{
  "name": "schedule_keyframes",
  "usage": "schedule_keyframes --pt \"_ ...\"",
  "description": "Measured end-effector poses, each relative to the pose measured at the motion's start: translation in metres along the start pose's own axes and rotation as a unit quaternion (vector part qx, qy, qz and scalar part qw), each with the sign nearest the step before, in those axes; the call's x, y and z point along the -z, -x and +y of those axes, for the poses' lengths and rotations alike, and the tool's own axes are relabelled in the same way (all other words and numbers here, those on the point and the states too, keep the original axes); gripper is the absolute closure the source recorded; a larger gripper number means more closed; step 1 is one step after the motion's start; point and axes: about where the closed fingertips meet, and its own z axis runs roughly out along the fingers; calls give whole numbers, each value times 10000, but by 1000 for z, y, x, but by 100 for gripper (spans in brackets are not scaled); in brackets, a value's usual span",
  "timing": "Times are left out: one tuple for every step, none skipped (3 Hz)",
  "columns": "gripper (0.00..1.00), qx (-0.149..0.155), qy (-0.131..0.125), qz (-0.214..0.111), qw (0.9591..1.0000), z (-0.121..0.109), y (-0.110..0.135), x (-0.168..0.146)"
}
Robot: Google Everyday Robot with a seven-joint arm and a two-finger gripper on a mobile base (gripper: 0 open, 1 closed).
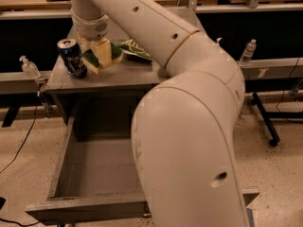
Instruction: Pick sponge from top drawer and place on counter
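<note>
Claw [101, 54] sits low over the left part of the counter [120, 73], hanging from the pale wrist at the end of the big cream arm [189, 126] that sweeps down across the right of the view. Clamped on the sponge [96, 61]; the two fingers close in on it from either side, though their pale pads are hard to tell from the sponge's own yellow. Sponge is small, a dark green scrub face over a pale yellow layer. It is held tilted, green face up toward the wrist, yellow layer underneath. Its lower corner is at or just above the counter surface; cannot tell if it touches. Just to its left stands a dark blue drinks can [71, 56], upright, silver top showing, very near the sponge and perhaps touching it. To the right of the claw lies a crinkled green chip bag [136, 49], partly hidden by the arm. Top drawer [61, 161] is pulled well out toward the camera below the counter edge, with a grey wooden floor and walls; the arm covers its right half. A clear pump bottle [29, 68] stands on a ledge left of the cabinet, and a water bottle [247, 52] on a ledge far right.
</note>
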Motion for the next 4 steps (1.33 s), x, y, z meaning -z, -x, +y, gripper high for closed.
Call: schedule_keyframes --pt "100 -899 66 137 9958 -2 -38 -14" --pt "100 -1710 65 208 9850 -1 -64 -18" --pt "83 -2465 86 126 9690 2 -81 -23" --pt "58 -2627 -82 86 9648 -8 -84 -25"
